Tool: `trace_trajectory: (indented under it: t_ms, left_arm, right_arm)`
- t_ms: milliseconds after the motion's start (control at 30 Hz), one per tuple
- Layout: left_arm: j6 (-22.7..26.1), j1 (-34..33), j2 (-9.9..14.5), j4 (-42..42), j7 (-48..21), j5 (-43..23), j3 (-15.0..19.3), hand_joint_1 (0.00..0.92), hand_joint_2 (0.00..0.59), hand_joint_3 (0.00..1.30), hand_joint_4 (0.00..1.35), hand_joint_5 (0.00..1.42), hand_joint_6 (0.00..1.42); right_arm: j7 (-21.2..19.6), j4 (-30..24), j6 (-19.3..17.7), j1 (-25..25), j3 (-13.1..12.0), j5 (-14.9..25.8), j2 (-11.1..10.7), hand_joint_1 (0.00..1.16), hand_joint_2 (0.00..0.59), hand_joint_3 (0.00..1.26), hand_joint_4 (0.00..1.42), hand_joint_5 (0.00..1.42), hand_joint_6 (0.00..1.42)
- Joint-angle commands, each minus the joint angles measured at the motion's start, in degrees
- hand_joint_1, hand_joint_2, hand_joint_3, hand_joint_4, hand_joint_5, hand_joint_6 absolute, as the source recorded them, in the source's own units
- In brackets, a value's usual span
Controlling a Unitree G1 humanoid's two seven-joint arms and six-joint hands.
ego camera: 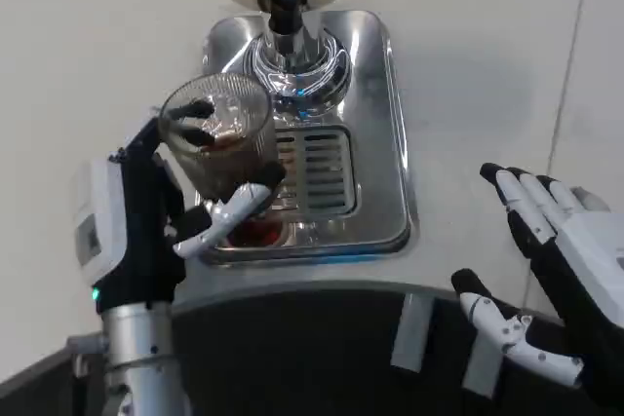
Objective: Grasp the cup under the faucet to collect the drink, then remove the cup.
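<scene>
- Left hand (161, 216) wrapped around the cup (216, 138), fingers curled across its far wall, thumb across the front.
- Cup upright, clear and ribbed, with dark drink in the bottom, held off the faucet (284, 9) toward 8 o'clock, over the left edge of the drip tray (390, 143).
- Step judged in hand: removal, with collecting apparently done, since liquid shows inside and the cup no longer sits beneath the spout.
- Next move likely calls for carrying the cup level toward 8 or 9 o'clock, then lowering it onto bare worktop (88, 65) without tipping.
- Raised steel rim of the tray just below the cup base: a possible catch if lowered too soon.
- Grate (314, 170) and a reddish spot near the tray's front left corner, close to the fingers.
- Open white worktop at 9 to 10 o'clock, well apart from the machine.
- Dark worktop edge (322, 328) at 6 o'clock, near the forearm; worth avoiding.
- Right hand (556, 270) spread and holding nothing, at 4 o'clock, well apart from the tray.
</scene>
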Motion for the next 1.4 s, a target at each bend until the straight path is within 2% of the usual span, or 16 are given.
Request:
trace_trajectory:
  t_ms: [33,200,500,1033,1400]
  left_arm:
    - [-0.75,3.54,1.21,-4.29,-0.42,0.69,0.86,0.751,0.075,1.18,1.2,1.33,1.42]
    - [-1.34,5.89,1.95,-8.54,-1.35,2.01,0.99,0.751,0.075,1.19,1.2,1.33,1.42]
    - [-3.42,10.53,3.38,-16.68,-3.13,5.47,0.14,0.752,0.075,1.19,1.22,1.33,1.42]
    - [-6.76,17.11,4.53,-25.25,-3.67,9.34,0.0,0.754,0.078,1.2,1.22,1.33,1.42]
    - [-9.55,21.98,4.49,-30.66,-6.79,10.02,-0.5,0.754,0.086,1.2,1.22,1.33,1.42]
  right_arm:
    - [-0.86,0.18,-0.62,-0.34,0.09,0.3,-0.63,0.18,0.466,0.0,0.0,0.0,0.0]
    - [-1.73,0.35,-1.33,0.04,0.45,0.42,-0.96,0.18,0.466,0.0,0.0,0.0,0.0]
    - [-5.46,0.1,-5.37,2.74,0.31,1.21,-2.63,0.18,0.473,0.0,0.0,0.0,0.0]
    - [-9.14,1.76,-10.23,5.49,-1.8,4.47,-7.08,0.19,0.483,0.0,0.0,0.0,0.0]
    - [-12.14,0.14,-14.6,10.17,-2.29,5.29,-7.36,0.2,0.489,0.0,0.0,0.0,0.0]
